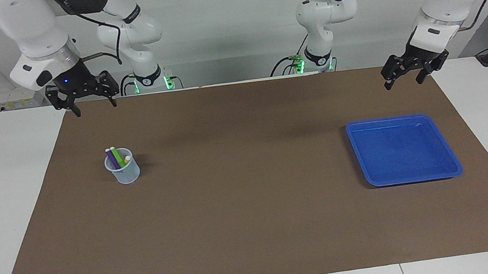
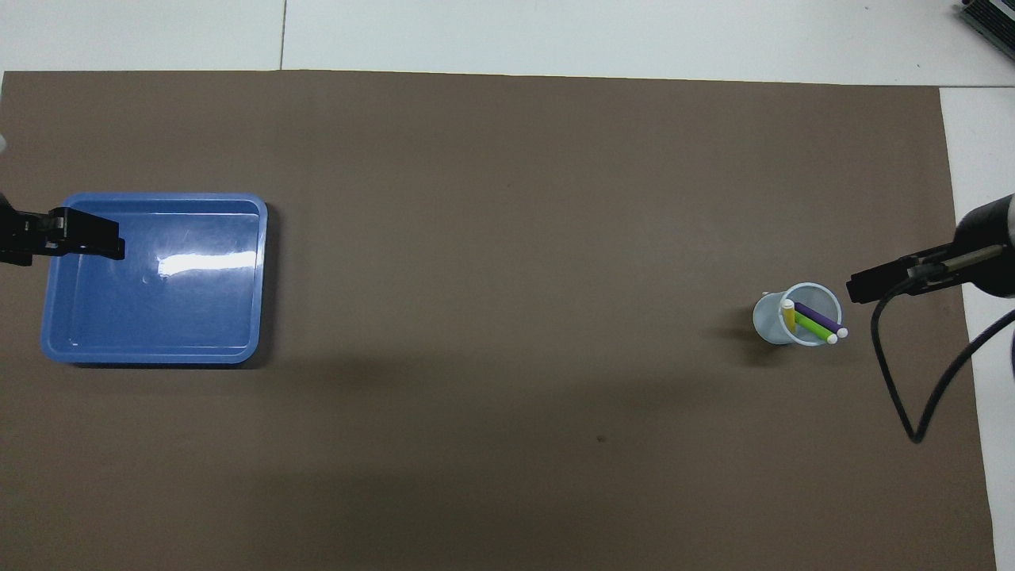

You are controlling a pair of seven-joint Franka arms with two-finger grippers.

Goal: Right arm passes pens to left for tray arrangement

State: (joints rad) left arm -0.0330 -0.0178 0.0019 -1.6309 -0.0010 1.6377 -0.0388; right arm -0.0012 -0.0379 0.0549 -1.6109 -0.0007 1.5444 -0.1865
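Observation:
A yellow, a purple and a green pen (image 1: 116,157) (image 2: 810,319) stand tilted in a small translucent cup (image 1: 125,173) (image 2: 771,321) toward the right arm's end of the brown mat. My right gripper (image 1: 95,107) (image 2: 866,285), with its blue light on, hangs open and empty in the air over the mat, near the cup. The blue tray (image 1: 402,151) (image 2: 158,317) lies bare toward the left arm's end. My left gripper (image 1: 403,82) (image 2: 86,242) hovers open and empty over the tray.
A brown mat (image 1: 251,200) covers most of the white table (image 1: 1,183). A black cable (image 2: 900,388) loops down from the right arm beside the cup.

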